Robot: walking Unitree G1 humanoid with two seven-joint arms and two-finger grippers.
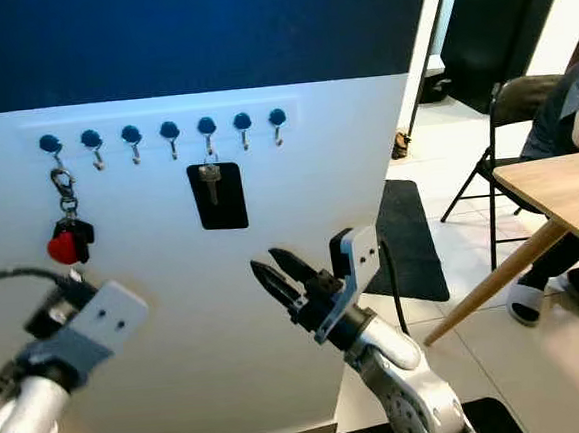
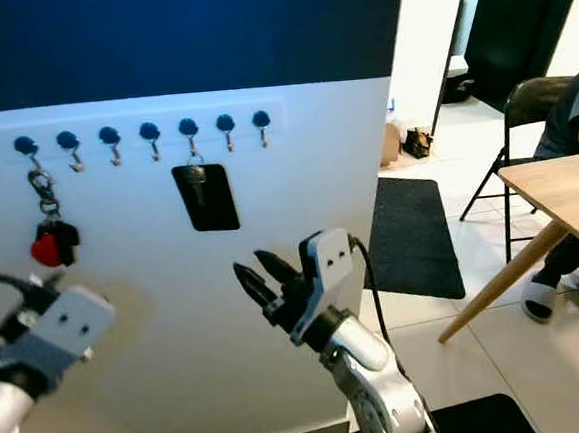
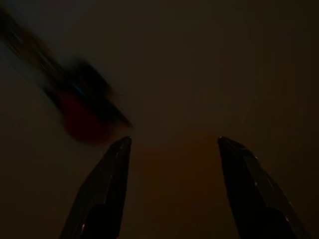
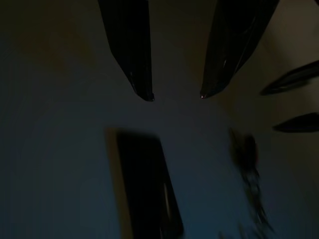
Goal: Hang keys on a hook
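No readable text, labels, brands or numbers anywhere; board, hooks, keys, tag unmarked.

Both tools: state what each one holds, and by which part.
Nothing is held. The left tool and right tool are open and empty; the red-tagged keys and the key with black tag hang on hooks.

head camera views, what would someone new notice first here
A row of seven blue-capped hooks runs along the white wall. A red key fob hangs from the leftmost hook and a key on a black card from the fifth. Below them the right claw is raised toward the wall, fingers apart and holding nothing, with the left claw open near the red fob.
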